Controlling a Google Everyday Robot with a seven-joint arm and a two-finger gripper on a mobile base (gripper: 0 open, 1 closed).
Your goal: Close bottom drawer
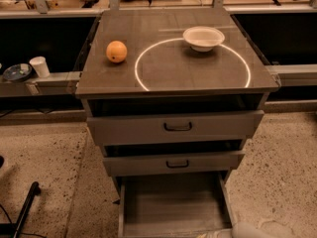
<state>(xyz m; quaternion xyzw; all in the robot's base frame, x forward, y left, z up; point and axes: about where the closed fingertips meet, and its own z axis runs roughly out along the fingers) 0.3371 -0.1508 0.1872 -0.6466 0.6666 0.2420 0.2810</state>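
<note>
We note only a sliver of robot along the bottom edge, right of centre: a smooth, rounded, off-white arm segment (252, 230). The gripper's fingers are cut off by the frame.

The grey wood-look surface (193, 73) carries an orange (116, 51) at its far left and a white bowl (203, 37) at its far right, the bowl sitting on a thin white ring (135, 67) marked across it; the hand (214, 233) is low at the near edge, well apart from the surface
</note>
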